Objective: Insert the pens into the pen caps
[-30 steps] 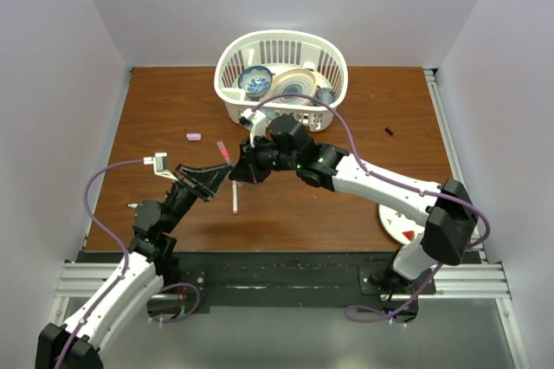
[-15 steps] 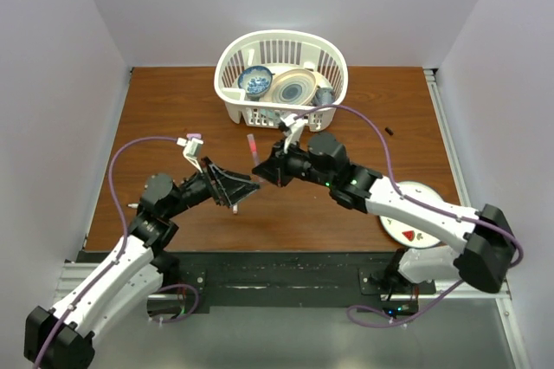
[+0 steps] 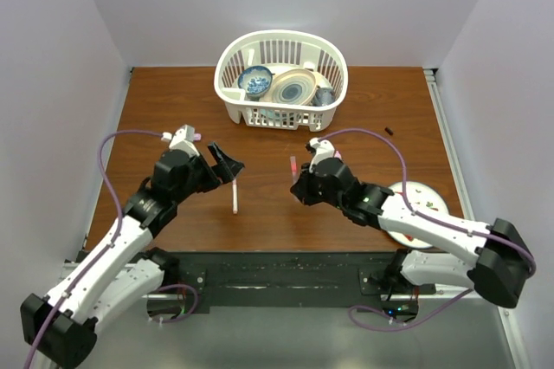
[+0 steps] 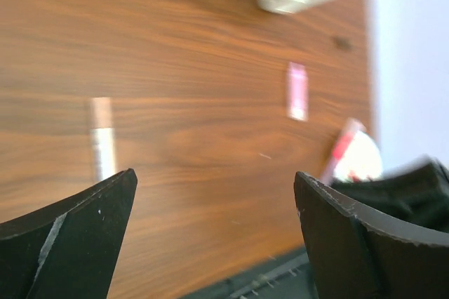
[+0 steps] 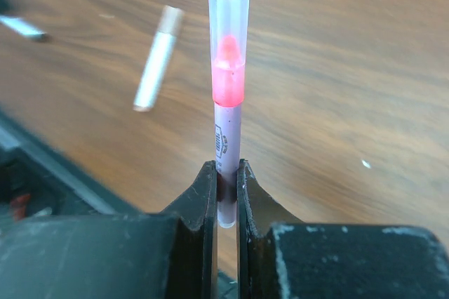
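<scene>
My right gripper (image 5: 226, 165) is shut on the lower end of a lilac highlighter pen (image 5: 228, 113), which stands upright with a clear cap over its pink tip. From above, that gripper (image 3: 299, 185) is right of the table's middle, and the highlighter (image 3: 293, 164) sticks out beyond it. My left gripper (image 3: 227, 163) hangs open and holds nothing, with its jaws wide apart (image 4: 214, 176). A white pen (image 3: 234, 197) lies flat on the wood just below it. A pink cap (image 3: 197, 137) peeks out behind the left wrist. A black cap (image 3: 389, 132) lies at the far right.
A white basket (image 3: 281, 113) with bowls and plates stands at the back centre. A white plate (image 3: 424, 196) lies near the front right, partly under the right arm. Grey walls close in the table on three sides.
The two grippers met over the table's middle a second ago. The left one has opened and stayed about where it was; the right one has carried the highlighter to the right and nearer.
</scene>
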Robot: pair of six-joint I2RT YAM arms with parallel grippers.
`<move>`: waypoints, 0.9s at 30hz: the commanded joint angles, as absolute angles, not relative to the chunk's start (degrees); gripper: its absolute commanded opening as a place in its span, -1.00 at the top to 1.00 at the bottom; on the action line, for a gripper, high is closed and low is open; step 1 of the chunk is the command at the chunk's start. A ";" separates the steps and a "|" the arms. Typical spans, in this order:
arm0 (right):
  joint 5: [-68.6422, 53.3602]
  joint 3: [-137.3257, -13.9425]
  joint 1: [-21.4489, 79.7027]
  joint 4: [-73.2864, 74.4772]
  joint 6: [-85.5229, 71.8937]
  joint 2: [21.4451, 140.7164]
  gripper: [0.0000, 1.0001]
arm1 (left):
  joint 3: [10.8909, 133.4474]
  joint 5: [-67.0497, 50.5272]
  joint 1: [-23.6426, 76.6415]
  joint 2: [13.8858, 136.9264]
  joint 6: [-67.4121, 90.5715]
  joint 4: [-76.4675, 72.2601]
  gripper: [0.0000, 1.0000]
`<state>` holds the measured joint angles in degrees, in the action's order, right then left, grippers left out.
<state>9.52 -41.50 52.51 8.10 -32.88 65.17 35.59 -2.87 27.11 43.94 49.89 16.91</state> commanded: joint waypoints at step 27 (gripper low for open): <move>13.36 -54.58 52.64 9.14 -51.33 96.94 0.31 | 44.65 22.32 -11.95 73.82 62.93 43.94 -0.79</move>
<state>12.49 -51.81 51.96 10.87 -48.77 95.74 43.64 19.22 -8.38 72.71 58.72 44.40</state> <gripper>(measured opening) 0.335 0.907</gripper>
